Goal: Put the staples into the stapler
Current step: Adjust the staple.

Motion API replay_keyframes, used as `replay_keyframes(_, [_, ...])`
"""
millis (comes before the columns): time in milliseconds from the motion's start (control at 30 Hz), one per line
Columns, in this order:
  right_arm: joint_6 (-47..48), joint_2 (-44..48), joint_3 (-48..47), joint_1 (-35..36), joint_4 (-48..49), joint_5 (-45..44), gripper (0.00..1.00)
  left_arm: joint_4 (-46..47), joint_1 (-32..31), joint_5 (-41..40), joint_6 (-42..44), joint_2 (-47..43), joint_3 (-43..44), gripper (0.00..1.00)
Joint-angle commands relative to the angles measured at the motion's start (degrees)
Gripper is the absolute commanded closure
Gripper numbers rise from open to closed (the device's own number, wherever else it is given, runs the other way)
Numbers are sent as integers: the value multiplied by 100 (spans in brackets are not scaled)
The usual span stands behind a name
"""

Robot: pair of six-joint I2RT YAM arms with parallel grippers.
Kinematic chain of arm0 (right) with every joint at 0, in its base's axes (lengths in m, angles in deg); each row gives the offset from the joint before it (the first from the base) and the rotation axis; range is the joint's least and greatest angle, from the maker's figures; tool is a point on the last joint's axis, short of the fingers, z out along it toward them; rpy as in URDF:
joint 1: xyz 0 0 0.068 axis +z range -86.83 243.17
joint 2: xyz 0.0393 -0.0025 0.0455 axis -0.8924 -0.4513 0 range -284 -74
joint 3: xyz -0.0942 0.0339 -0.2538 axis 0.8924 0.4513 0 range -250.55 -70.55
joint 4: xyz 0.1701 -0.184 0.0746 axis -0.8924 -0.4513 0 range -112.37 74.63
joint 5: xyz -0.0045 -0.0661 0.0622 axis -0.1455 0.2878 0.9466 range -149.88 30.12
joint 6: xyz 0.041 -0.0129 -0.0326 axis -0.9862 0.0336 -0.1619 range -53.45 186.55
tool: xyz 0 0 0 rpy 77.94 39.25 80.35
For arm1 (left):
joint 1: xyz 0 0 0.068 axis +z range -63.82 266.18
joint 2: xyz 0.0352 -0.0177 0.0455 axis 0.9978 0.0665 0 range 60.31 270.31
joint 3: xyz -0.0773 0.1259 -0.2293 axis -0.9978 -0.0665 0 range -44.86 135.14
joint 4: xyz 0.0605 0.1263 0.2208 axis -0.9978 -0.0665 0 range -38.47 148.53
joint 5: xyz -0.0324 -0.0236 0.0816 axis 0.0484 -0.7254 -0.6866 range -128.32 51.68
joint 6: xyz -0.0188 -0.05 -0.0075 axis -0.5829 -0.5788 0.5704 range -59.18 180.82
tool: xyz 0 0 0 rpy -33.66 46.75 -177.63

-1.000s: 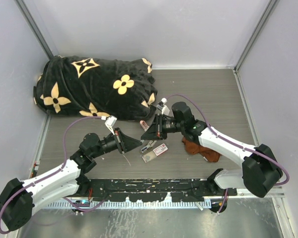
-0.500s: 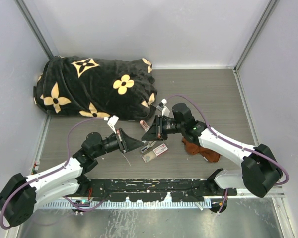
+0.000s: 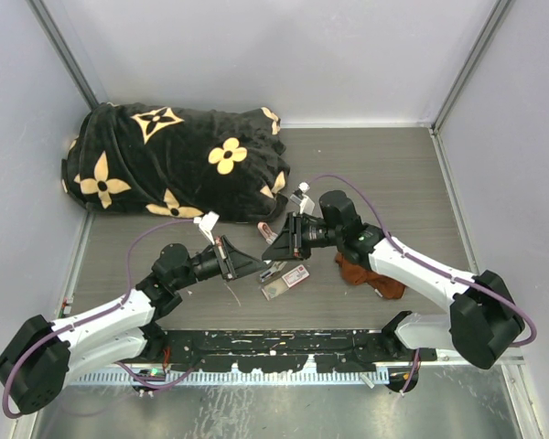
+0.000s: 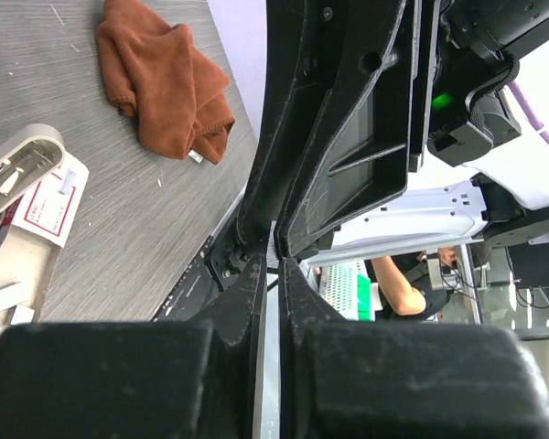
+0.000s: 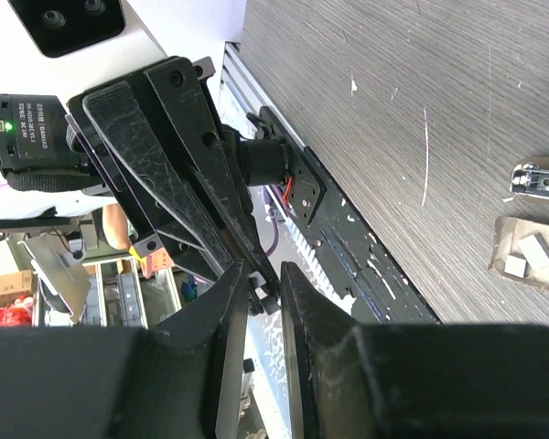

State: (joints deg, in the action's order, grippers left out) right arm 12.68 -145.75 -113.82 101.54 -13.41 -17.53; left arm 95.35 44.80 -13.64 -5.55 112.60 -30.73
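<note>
The stapler [image 3: 273, 271] lies open on the table, pale with a metal inner part [image 4: 18, 165]. Beside it sit the staples' white box with a red label [image 3: 296, 276] [image 4: 50, 206] and its grey tray [image 3: 276, 290] [image 4: 7, 283]. My left gripper [image 3: 259, 266] [image 4: 274, 261] is shut, and a small silver staple strip shows between its fingers. My right gripper [image 3: 268, 251] [image 5: 263, 270] faces it tip to tip high above the stapler. Its jaws stand a little apart with the strip still between them.
A rust-brown cloth [image 3: 371, 274] [image 4: 165, 87] lies under the right forearm. A black blanket with yellow flowers [image 3: 174, 160] fills the back left. A small pink-red item [image 3: 266, 230] rests by the blanket's edge. Walls close three sides.
The right gripper's jaws have parted slightly. The left gripper has turned a little, staying in place. Stapler, box and tray have not moved.
</note>
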Motion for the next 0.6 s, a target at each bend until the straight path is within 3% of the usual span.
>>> replay_keyframes(0, [242, 257, -99, -93, -182, 98, 73, 502, -1, 7, -143, -34, 222, 100])
replay_keyframes(567, [438, 402, -121, -322, -303, 253, 74, 387, 7, 167, -183, 60, 351, 100])
